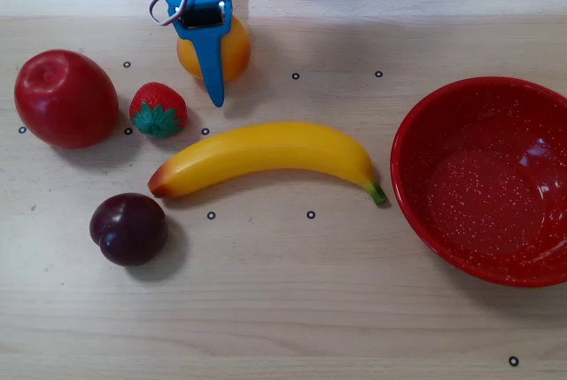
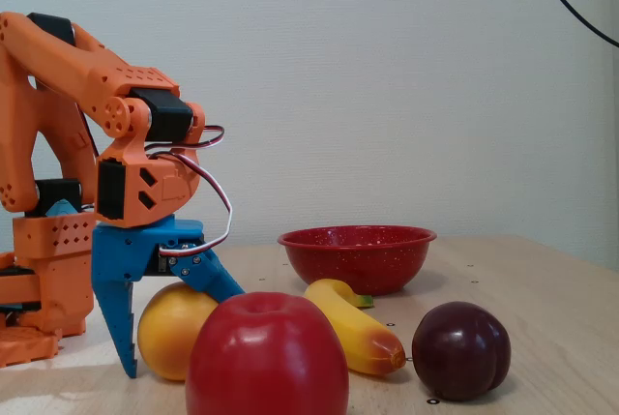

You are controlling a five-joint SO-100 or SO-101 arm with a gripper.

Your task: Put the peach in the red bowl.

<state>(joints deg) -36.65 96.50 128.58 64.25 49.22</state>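
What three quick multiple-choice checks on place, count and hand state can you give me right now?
1. The peach lies: A) in the red bowl B) on the table under the hand C) beside the plum
2. Fruits on the table: A) three B) four C) five
3. The hand's jaws: A) open, straddling the peach B) shut, clear of it C) lifting it

B: the peach sits under the blue hand in the overhead view.
C: apple, strawberry, banana, plum, peach.
A: the fixed view shows fingers either side.

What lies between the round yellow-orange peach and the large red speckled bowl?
In the overhead view, only bare wooden table separates the peach from the red bowl; the long yellow banana lies nearer the camera, below that line.
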